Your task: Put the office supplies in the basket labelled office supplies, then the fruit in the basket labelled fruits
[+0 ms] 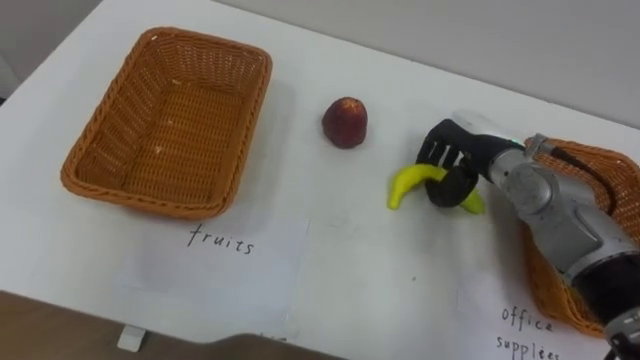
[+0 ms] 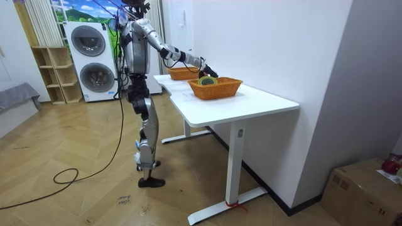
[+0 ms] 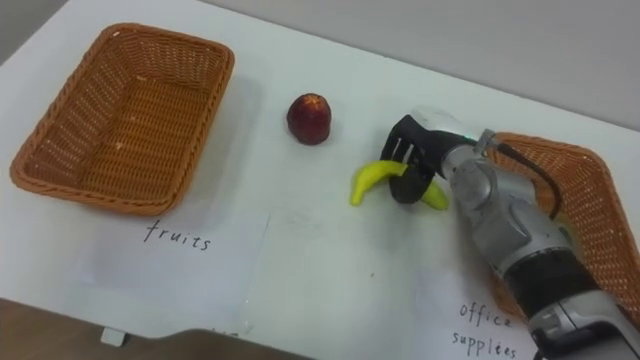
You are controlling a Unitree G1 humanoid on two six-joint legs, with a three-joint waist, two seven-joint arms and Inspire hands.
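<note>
The right hand (image 1: 447,162) grips the banana (image 1: 407,184) at centre right, its long axis crosswise, with the fruit basket (image 1: 140,198) well away at upper left.

We see the white table (image 1: 330,260) under bright, even light from above, and only soft, short shadows hug the near rim of the left basket (image 1: 150,200), the apple (image 1: 345,122) and the right hand (image 1: 450,160) over the banana (image 1: 405,186). In the room view we find the same flat brightness, with a pale sheen on the wooden floor (image 2: 75,157) and a faint shadow beneath the table.
</note>
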